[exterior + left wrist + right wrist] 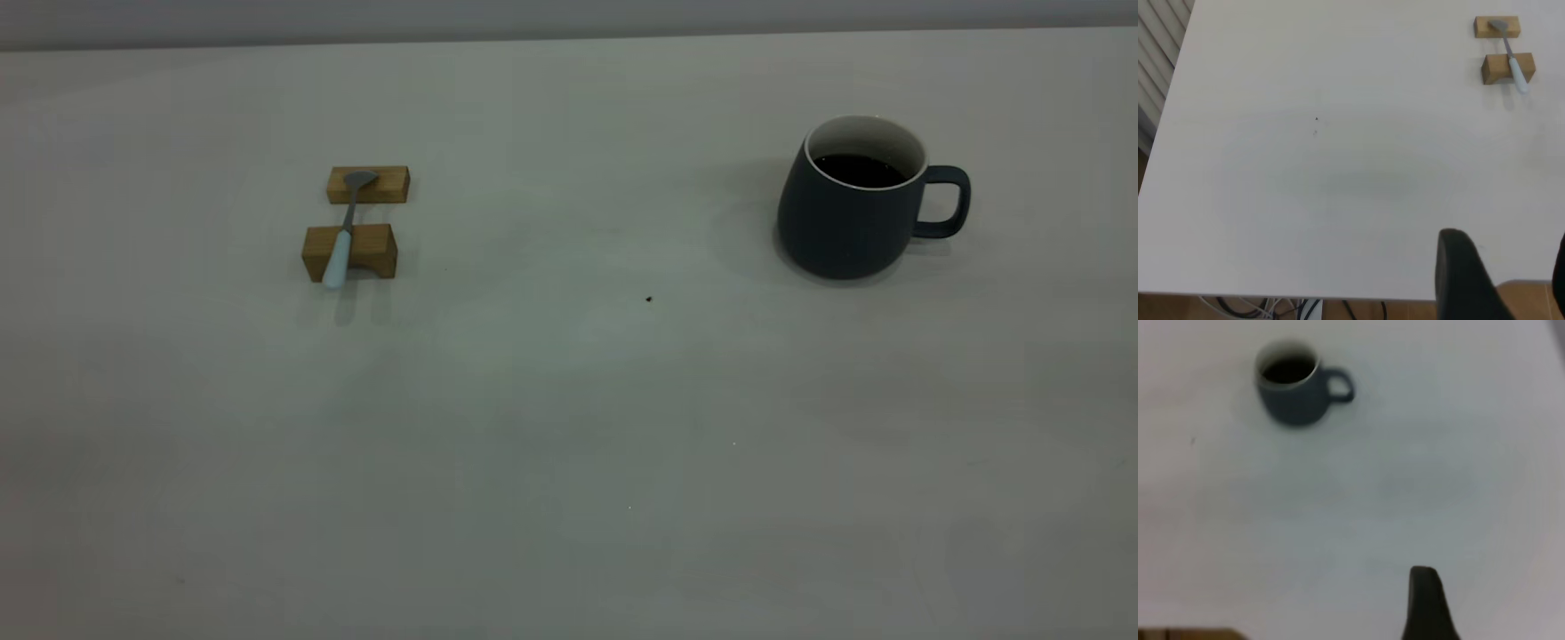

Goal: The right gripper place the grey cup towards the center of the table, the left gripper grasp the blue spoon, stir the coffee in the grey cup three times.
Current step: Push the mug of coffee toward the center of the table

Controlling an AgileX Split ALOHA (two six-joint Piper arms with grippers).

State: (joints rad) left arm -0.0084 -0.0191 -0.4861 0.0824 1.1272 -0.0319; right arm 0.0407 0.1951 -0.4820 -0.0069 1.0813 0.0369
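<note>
Grey cup [849, 218] upright on the table [569, 427], handle toward the exterior view's right, dark coffee [859, 170] inside. It sits well ahead of the right gripper [1426, 603], clear of it; only one dark finger shows in the right wrist view, so spread cannot be told.

Blue spoon [342, 233] lies across two wooden blocks [351, 224]. Long axis runs far to near: metal bowl on the far block, pale handle overhanging the near one.

Left gripper [1501, 280]: two fingers parted, empty, spoon far ahead. The exterior view shows neither gripper. A tiny dark speck [648, 300] between spoon and cup.
</note>
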